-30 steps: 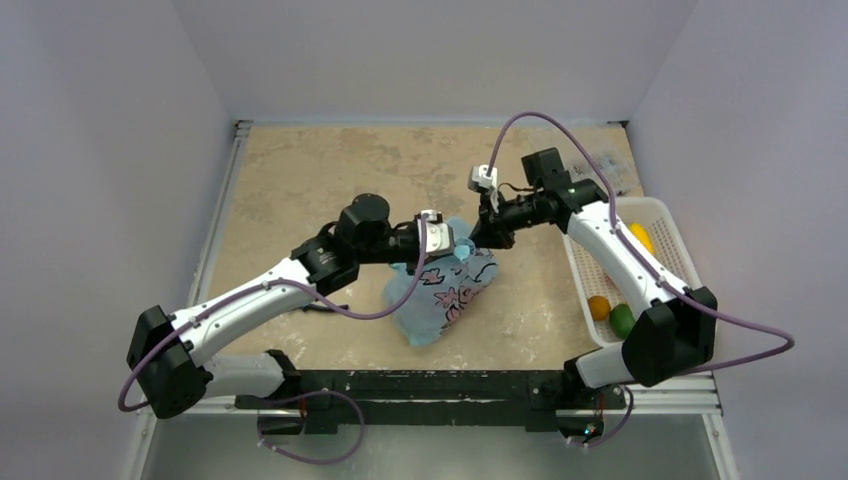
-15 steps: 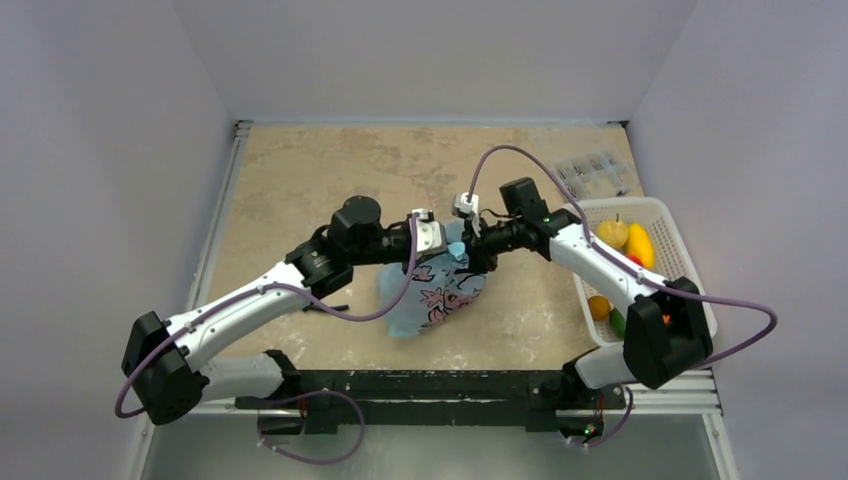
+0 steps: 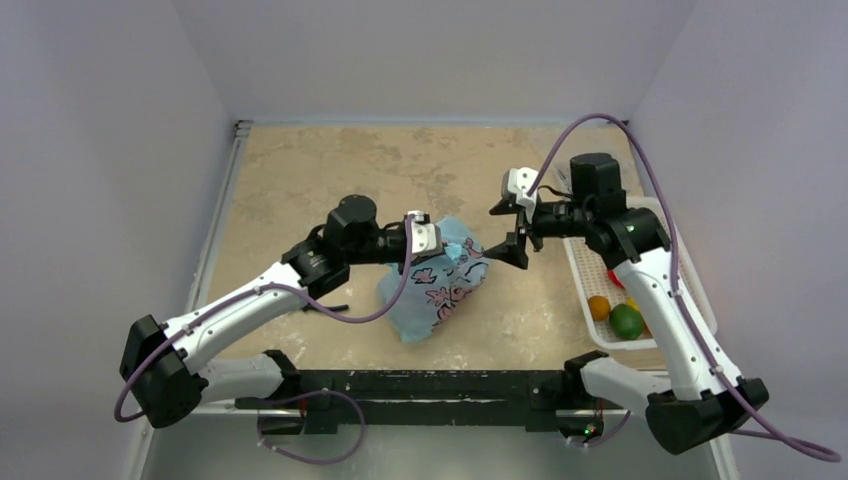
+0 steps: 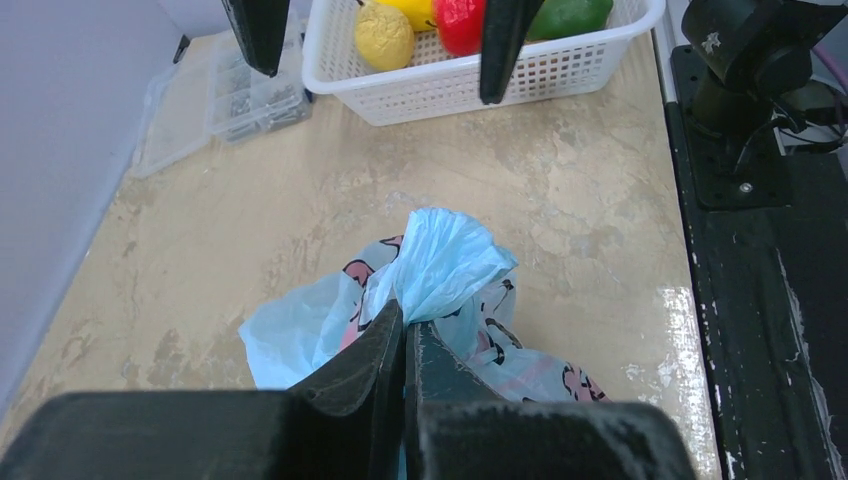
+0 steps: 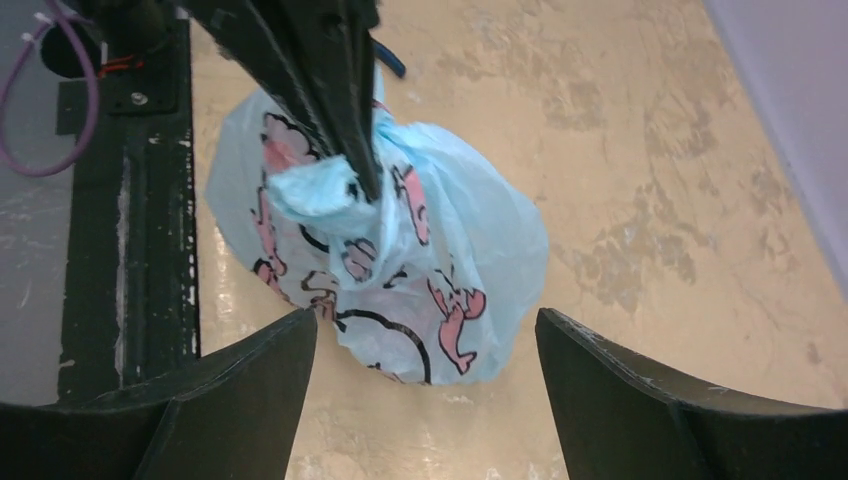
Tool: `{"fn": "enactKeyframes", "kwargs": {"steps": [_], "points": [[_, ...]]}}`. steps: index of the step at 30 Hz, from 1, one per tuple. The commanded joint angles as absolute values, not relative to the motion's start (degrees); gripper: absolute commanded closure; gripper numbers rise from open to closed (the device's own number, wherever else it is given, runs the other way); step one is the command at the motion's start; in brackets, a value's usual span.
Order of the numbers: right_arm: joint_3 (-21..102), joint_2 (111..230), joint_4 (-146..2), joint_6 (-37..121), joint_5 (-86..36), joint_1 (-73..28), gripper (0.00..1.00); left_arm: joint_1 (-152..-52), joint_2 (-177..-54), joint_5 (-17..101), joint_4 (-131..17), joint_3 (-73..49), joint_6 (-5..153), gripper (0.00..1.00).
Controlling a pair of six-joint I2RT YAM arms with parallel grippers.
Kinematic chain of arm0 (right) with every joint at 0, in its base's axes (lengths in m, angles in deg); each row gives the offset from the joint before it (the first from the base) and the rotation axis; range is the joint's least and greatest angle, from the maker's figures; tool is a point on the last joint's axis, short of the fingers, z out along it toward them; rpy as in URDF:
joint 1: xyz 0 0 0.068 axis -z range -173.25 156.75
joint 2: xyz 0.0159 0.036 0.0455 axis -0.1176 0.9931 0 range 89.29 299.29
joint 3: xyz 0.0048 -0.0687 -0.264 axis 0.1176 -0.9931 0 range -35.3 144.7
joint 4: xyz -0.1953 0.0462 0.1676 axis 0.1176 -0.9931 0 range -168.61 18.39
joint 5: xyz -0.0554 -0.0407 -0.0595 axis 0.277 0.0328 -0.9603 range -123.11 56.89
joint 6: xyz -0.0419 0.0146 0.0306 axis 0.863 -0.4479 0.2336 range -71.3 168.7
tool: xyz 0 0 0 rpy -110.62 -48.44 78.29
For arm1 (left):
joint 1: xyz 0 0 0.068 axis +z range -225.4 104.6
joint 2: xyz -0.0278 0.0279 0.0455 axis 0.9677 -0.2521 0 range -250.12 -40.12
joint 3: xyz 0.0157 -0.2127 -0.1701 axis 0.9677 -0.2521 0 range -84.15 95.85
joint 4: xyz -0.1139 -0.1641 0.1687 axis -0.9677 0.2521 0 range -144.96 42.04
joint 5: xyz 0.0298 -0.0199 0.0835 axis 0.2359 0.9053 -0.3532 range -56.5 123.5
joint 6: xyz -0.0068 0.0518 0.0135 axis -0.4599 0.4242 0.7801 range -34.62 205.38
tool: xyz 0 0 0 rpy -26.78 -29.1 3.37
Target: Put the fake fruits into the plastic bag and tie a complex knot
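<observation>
The light-blue plastic bag [image 3: 440, 290] with pink prints lies bulging in the middle of the table; what is inside it is hidden. Its top is gathered into a twisted bunch, the knot [image 4: 445, 260], also in the right wrist view [image 5: 310, 190]. My left gripper [image 4: 405, 318] is shut on that bunch from the left [image 3: 443, 247]. My right gripper [image 3: 508, 230] hangs open just right of the bag, apart from it, its jaws wide [image 5: 425, 325]. Fake fruits lie in the white basket: orange [image 3: 598, 307], green [image 3: 627, 321], yellow [image 4: 384, 35], red [image 4: 460, 20].
The white slotted basket [image 3: 690, 250] stands at the table's right edge, under my right arm. A clear compartment box [image 4: 240, 95] lies beyond it near the far wall. A black frame [image 3: 430, 385] runs along the near edge.
My right gripper has opened, let go of the bag's top and drawn back to the right. The left gripper has stayed shut on the bunch, and the bag has settled slightly.
</observation>
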State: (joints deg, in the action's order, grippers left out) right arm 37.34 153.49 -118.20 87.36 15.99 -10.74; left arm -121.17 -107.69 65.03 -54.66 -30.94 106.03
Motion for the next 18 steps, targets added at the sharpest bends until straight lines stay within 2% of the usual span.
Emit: {"fn": "enactKeyframes", "kwargs": {"steps": [1, 5, 10, 18], "points": [[38.5, 155.25, -120.71, 88.1, 16.1, -15.39, 0.19, -120.96, -107.48, 67.81, -55.47, -29.7, 107.14, 1.0], [36.44, 155.18, -116.7, 87.54, 13.03, -22.78, 0.15, -120.98, -108.08, 68.04, -52.83, -28.45, 107.68, 1.0], [36.49, 157.25, -112.82, 84.19, 9.39, -26.15, 0.18, -121.05, -109.05, 68.3, -51.74, -27.17, 108.33, 1.0], [35.74, 159.01, -109.45, 83.28, 6.15, -28.62, 0.43, -121.16, -110.49, 67.79, -51.74, -25.96, 108.07, 1.0]]}}
